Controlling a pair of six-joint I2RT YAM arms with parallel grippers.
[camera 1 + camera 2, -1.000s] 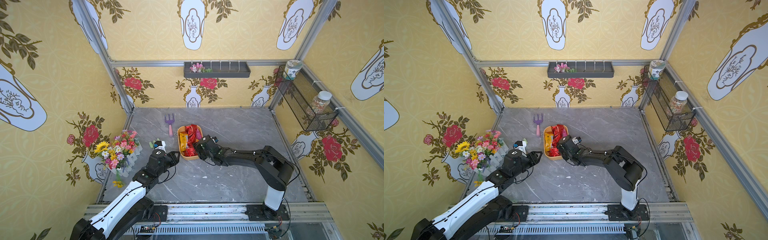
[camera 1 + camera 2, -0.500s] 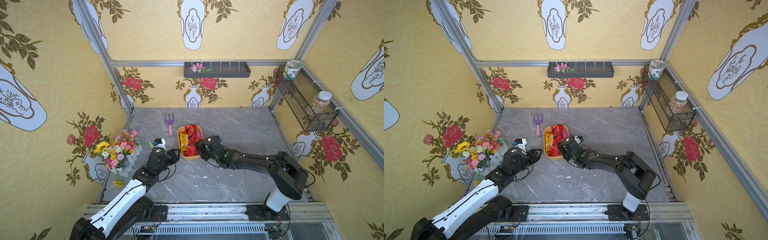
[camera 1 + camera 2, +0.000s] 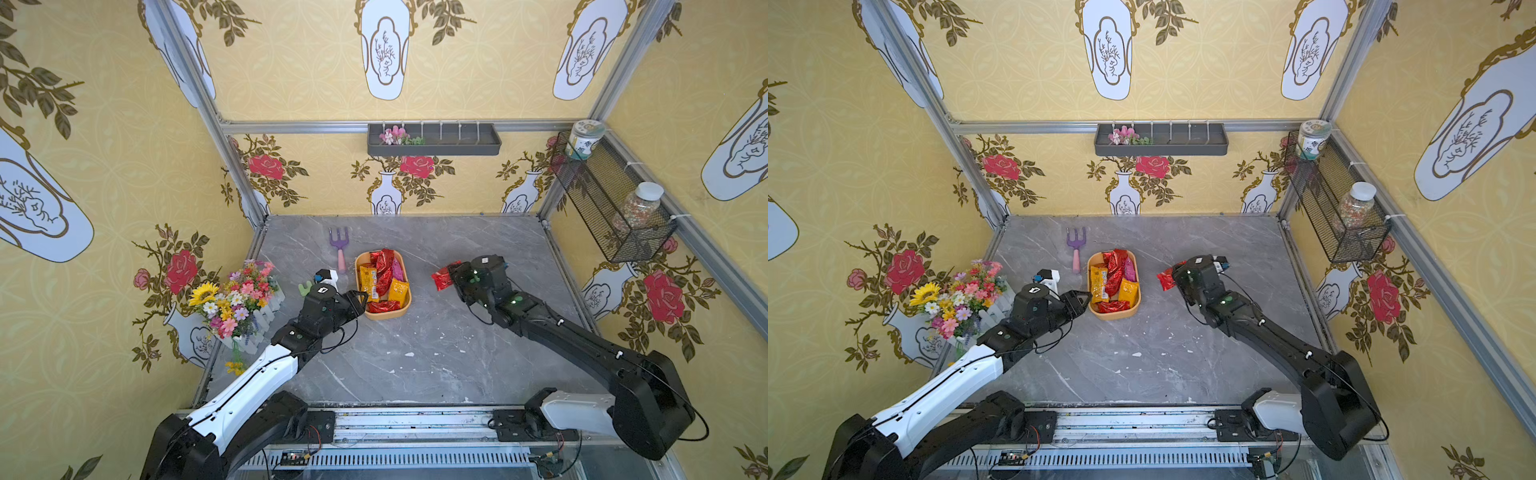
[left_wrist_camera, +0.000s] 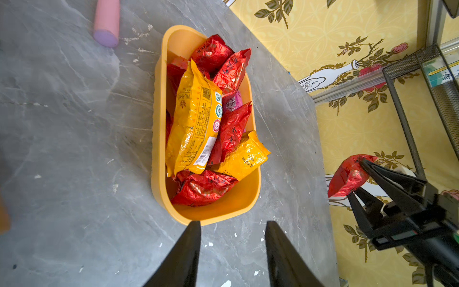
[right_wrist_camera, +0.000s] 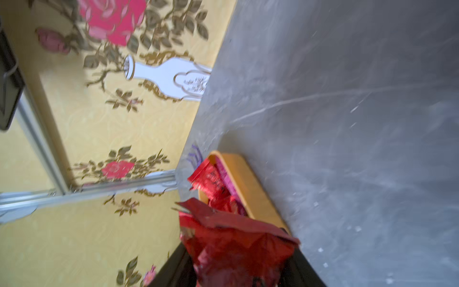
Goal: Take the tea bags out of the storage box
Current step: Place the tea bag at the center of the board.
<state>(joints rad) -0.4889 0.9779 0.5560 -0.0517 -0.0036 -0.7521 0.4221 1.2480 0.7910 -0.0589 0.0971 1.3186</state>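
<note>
Right gripper [image 3: 456,274] pinches a red tea bag [image 3: 442,277] well apart from the storage box [image 3: 386,317]. Left gripper [image 4: 232,225] stands half open, empty, just beside it.

Layout as seen in a top view. The storage box [image 3: 384,316] sits left of centre on the desk [image 3: 415,353], with the tea bags [image 3: 382,274] piled inside it. A toy fork [image 3: 338,245] lies just behind and left of the box, and a flower arrangement [image 3: 237,299] stands at the desk's left edge. The left end effector [image 3: 364,301] is at the box's near left corner. To the right, apart from the box, the right end effector [image 3: 454,275] holds a single tea bag [image 3: 442,278]. A wall trough [image 3: 434,141] hangs on the back wall. A mesh basket [image 3: 611,208] on the right wall carries two jars [image 3: 636,208].
</note>
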